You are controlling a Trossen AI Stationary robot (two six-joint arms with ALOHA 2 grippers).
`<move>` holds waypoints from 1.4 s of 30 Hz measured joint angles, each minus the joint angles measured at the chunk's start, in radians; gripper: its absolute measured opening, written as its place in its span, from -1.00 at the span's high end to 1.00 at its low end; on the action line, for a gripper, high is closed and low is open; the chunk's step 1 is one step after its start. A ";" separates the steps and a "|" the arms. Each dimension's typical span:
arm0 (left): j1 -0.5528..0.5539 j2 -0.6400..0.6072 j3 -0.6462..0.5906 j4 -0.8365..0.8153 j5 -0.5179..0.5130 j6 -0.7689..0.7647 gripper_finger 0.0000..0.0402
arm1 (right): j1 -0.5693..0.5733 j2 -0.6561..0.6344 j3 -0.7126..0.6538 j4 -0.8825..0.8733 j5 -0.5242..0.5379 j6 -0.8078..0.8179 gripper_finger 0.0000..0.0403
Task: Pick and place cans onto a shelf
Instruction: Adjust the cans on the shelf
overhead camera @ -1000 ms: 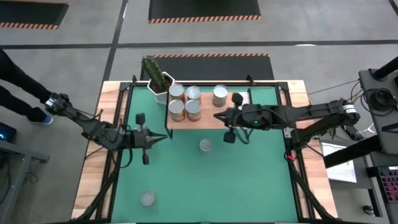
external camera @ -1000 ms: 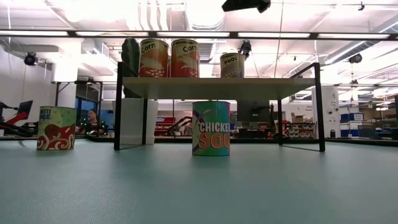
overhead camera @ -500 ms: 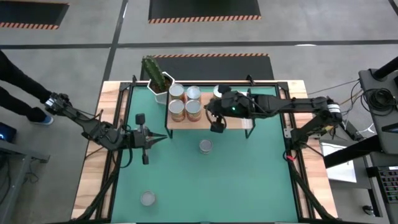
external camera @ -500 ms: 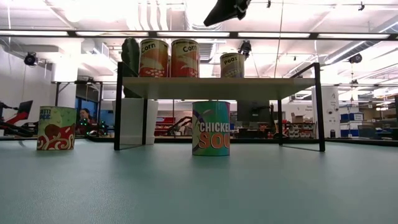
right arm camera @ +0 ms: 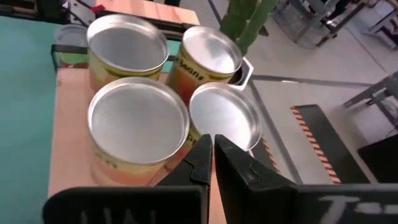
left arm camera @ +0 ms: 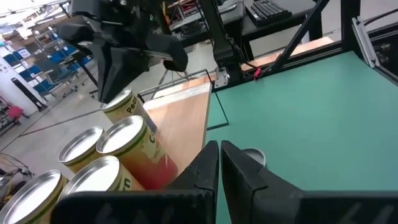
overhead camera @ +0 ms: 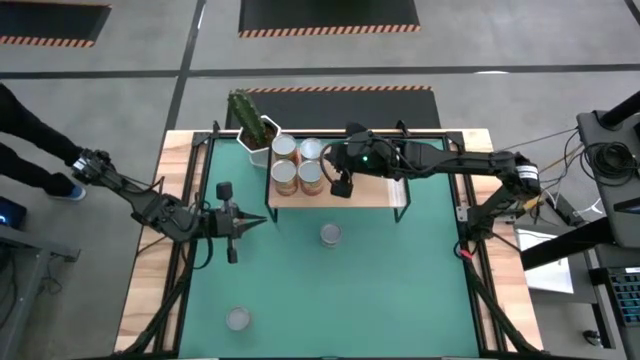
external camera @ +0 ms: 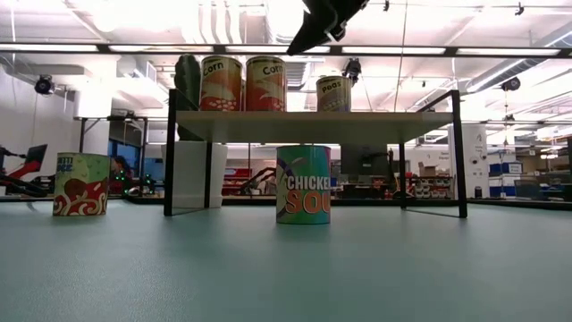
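Upright, silver-topped "CHICKEN SOUP" metal can [overhead camera: 330, 235] stands on the green surface [overhead camera: 400, 300] just in front of the light-wood, black-framed shelf [overhead camera: 375, 190]. A second floral-labelled can [overhead camera: 237, 319] stands well apart from the shelf. The right claw [overhead camera: 342, 186], fingers together and empty, hovers over the shelf beside the "Corn" and "Peas" cans, directly above-behind the soup can. The left claw [overhead camera: 235, 222], fingers together, waits left of the shelf, about as near.

From above, we lose the fifth shelf [overhead camera: 375, 190] can under the right claw [overhead camera: 341, 184]. At bench level that claw [external camera: 315, 22] is cut off by the frame's edge, and the cactus [external camera: 187, 80] hides behind cans [external camera: 221, 84].
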 joint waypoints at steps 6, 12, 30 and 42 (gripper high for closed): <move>0.000 -0.008 -0.001 -0.032 -0.001 -0.007 1.00 | -0.014 -0.001 0.013 0.016 0.000 -0.065 0.96; 0.000 -0.028 -0.001 -0.034 -0.001 0.048 1.00 | -0.016 -0.005 0.014 0.021 0.000 -0.086 0.96; 0.005 -0.123 0.000 -0.023 -0.001 0.215 1.00 | -0.030 -0.006 0.014 0.117 0.000 -0.138 0.96; 0.021 -0.133 0.000 -0.022 -0.001 0.217 1.00 | -0.060 -0.007 0.014 0.164 -0.003 -0.179 0.96</move>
